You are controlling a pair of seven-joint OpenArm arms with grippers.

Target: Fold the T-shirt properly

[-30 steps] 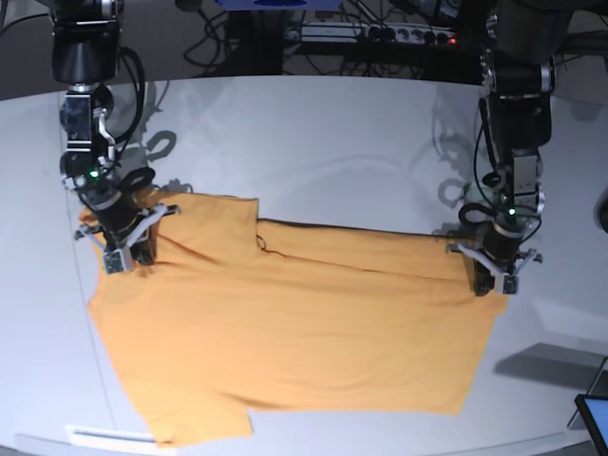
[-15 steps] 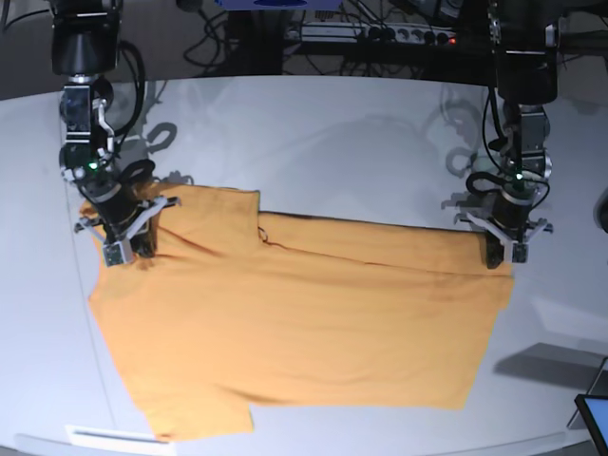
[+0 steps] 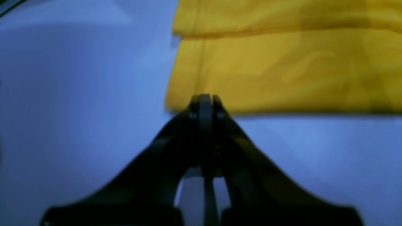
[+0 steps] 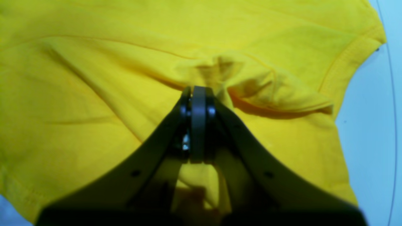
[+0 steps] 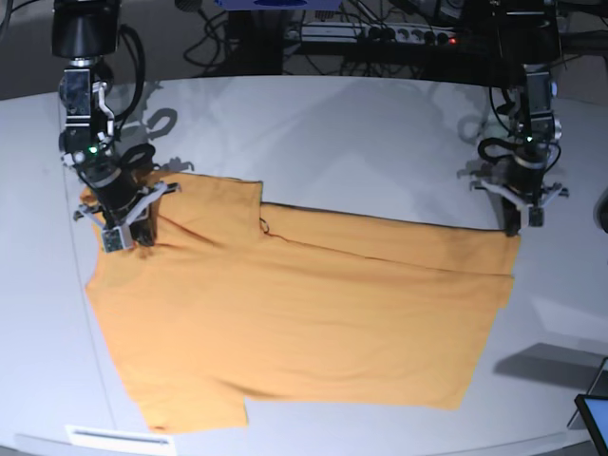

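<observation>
Nearest us in the base view, the T-shirt [image 5: 285, 332] lies spread across the white table [image 5: 332, 133], one side and one sleeve at the near edge, its body reaching back toward both arms. It looks light, thin and limp: we judge it will drape and sag wherever it is not supported, slide easily over the smooth tabletop, and crease rather than hold a line by itself. A single-layer pinch should carry it, but a pinch in open cloth only bunches it, so we would take hold at the stitched edges and corners, where the fabric is doubled and firmer.

Further back, the right gripper [image 4: 198, 94] has its jaws pressed together on a small raised pucker of the shirt near the sleeve and shoulder; in the right wrist view the ribbed neckline curves just beyond it. The cloth wrinkles toward that pinch.

At the far corner on the other side, the left gripper [image 3: 204, 100] also has its jaws together, tips at the shirt's edge. The left wrist view is blurred, so we cannot tell whether it holds cloth or merely sits just beside the corner.
</observation>
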